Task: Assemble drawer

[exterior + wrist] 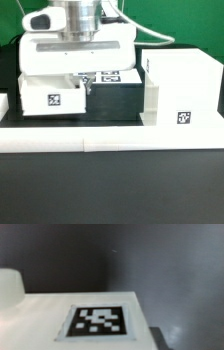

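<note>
Above the tray [38, 92], the hand [82, 68] shows its fingertips.

The black table [110, 190] across the lower frame lies open from edge to edge. Above it the long low border wall [110, 138] bars the whole width. Behind the wall, a dark gap at mid-frame runs between the tray [50, 98] at left and the tall shell [185, 85] at right; the arm [75, 45] crowds the upper left
</note>
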`<state>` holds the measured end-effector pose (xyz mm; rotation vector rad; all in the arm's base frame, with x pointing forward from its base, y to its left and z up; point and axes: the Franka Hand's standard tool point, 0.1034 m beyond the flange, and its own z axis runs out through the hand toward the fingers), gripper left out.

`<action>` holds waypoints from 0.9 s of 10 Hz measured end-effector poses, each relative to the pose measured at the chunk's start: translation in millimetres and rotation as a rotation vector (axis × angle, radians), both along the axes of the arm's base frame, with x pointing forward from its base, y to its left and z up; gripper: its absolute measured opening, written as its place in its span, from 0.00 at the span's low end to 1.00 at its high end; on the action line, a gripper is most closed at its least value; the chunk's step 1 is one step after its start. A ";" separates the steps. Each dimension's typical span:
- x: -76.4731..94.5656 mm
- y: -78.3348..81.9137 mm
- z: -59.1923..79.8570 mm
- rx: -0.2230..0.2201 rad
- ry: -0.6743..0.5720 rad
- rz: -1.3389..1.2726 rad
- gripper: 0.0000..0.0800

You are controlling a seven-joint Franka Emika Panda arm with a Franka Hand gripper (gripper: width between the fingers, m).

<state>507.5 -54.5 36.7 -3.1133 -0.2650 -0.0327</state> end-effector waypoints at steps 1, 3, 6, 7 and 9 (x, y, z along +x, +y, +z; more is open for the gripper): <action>-0.9 -1.0 2.3 0.005 0.006 0.044 0.05; -2.0 -2.3 1.3 0.006 0.010 0.079 0.05; -3.0 -4.0 0.4 0.001 0.010 0.197 0.05; -3.3 -3.6 -1.4 -0.006 0.014 0.283 0.05; -0.6 5.1 -4.3 -0.020 0.030 0.445 0.05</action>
